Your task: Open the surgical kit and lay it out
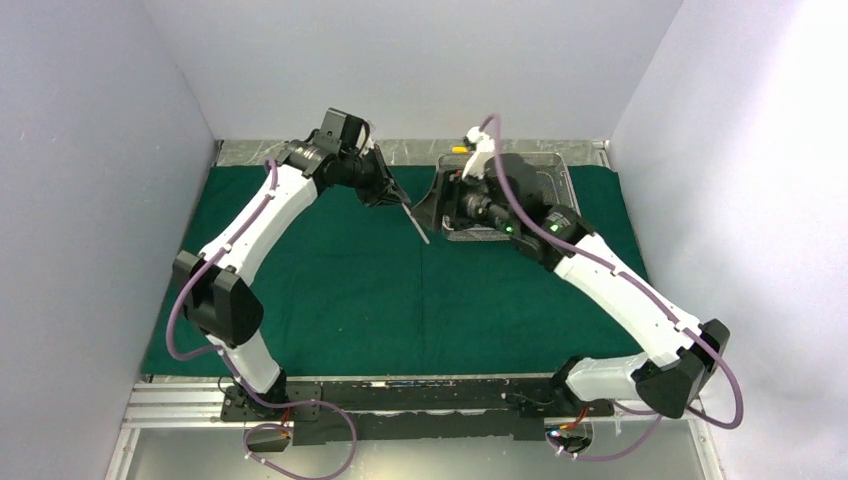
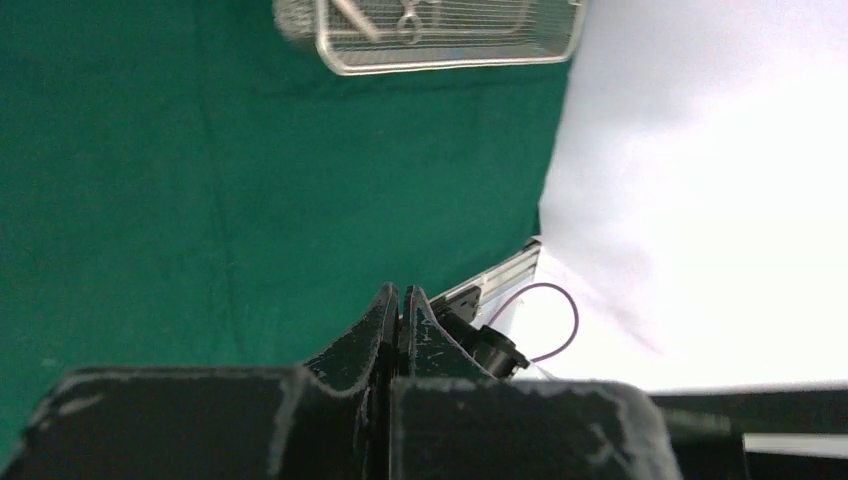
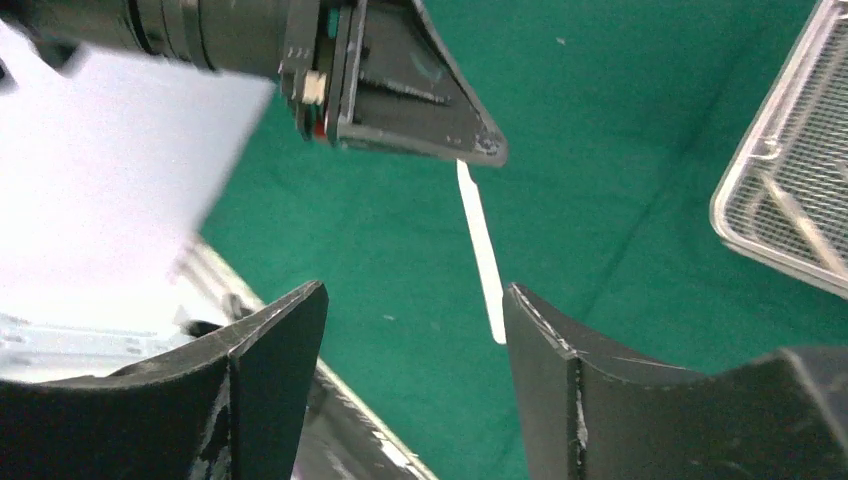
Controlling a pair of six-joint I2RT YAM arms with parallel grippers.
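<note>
Drape (image 1: 400, 310) spread wide, tray (image 2: 450, 58) at far edge, left jaws pinching instrument (image 1: 417, 224)

Top view: the right arm's wrist (image 1: 490, 205) is covering most of the wire-mesh tray (image 1: 556, 178), so its contents are not showing. A yellow item (image 1: 459, 149) at the tray's far rim is reading too small to identify.

Left wrist view: the top edge is cutting off the tray (image 2: 450, 52). The instruments (image 2: 410, 15) inside are blurring, kinds unclear. The closed fingers (image 2: 385, 330) are hiding whatever they are pinching.

Right wrist view: the slim steel instrument (image 3: 482, 250) is vanishing at its upper end behind the left gripper (image 3: 470, 140), and its type is not resolving. The right edge is cropping the tray (image 3: 790, 190).
</note>
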